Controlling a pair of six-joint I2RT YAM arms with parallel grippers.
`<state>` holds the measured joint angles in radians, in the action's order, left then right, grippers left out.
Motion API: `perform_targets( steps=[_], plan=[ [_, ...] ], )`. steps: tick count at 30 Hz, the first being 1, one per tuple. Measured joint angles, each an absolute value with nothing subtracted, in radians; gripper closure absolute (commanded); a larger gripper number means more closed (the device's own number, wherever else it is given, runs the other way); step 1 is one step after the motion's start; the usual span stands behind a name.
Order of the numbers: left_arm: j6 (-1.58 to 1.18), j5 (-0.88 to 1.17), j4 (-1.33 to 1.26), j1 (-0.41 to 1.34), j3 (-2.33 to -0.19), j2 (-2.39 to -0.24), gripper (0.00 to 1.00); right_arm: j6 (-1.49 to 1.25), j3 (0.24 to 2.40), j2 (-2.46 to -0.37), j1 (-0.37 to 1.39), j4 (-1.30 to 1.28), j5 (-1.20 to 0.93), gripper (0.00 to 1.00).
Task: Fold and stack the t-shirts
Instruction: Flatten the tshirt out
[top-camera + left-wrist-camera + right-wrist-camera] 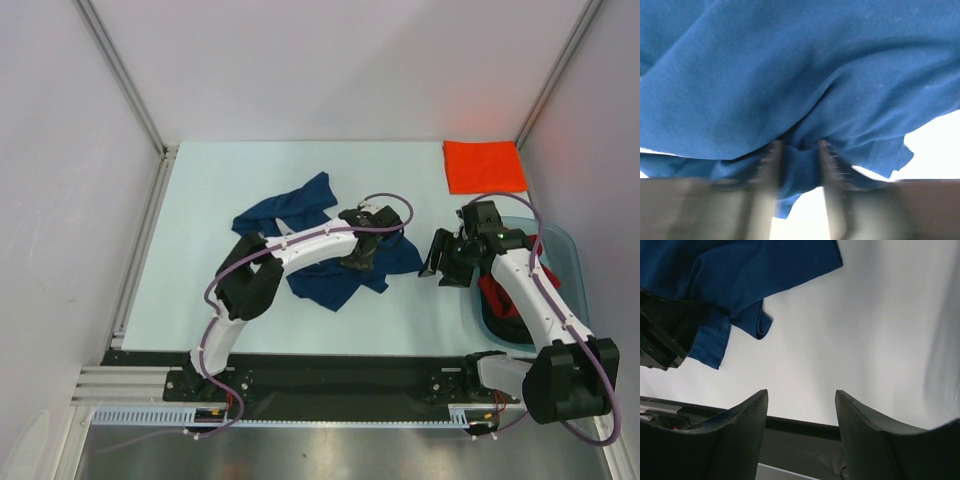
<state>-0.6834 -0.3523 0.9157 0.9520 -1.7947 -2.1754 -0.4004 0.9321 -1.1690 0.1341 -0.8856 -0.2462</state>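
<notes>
My left gripper (799, 150) clenches a fold of the navy t-shirt (790, 75) at mid-table; my right gripper (800, 395), just right of it, gapes empty.

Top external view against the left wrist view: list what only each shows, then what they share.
Only top external: the folded orange shirt at the far right corner, the tub holding a red shirt, and the right gripper beside the tub. Only left wrist: a fold of cloth pinched between the fingers, seen close up. Both: the crumpled blue shirt and the left gripper on it.
</notes>
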Motion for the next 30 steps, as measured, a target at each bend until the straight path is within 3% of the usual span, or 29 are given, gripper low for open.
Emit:
perform_targets(
  steps=[1,2,3,9,14,18,21,25,30],
  plan=[
    [-0.677,-0.350,0.908,0.949,-1.789,-2.176,0.81,-0.407,0.930,-1.176,0.130,-0.880,-0.255,0.38],
    [-0.674,-0.348,0.899,0.946,-1.782,-2.175,0.96,-0.412,0.930,-1.188,0.125,-0.874,-0.264,0.38],
    [-0.668,-0.344,0.889,0.943,-1.770,-2.174,0.99,-0.418,0.930,-1.204,0.121,-0.863,-0.272,0.38],
    [-0.643,-0.356,0.883,0.910,-1.637,-2.053,0.99,-0.444,0.941,-1.388,0.110,-0.791,-0.303,0.44],
    [-0.640,-0.416,0.931,0.865,-1.499,-1.665,1.00,-0.445,0.980,-1.526,0.108,-0.739,-0.316,0.46],
    [-0.621,-0.402,0.908,0.832,-1.359,-1.264,1.00,-0.447,0.990,-1.552,0.129,-0.697,-0.359,0.38],
    [-0.628,-0.375,0.900,0.823,-1.262,-1.087,1.00,-0.451,0.990,-1.552,0.200,-0.668,-0.394,0.29],
    [-0.641,-0.302,0.878,0.812,-1.105,-1.037,1.00,-0.470,0.987,-1.544,0.354,-0.612,-0.447,0.27],
    [-0.647,-0.252,0.877,0.794,-1.034,-1.124,1.00,-0.518,0.981,-1.537,0.535,-0.537,-0.504,0.26]
  ],
)
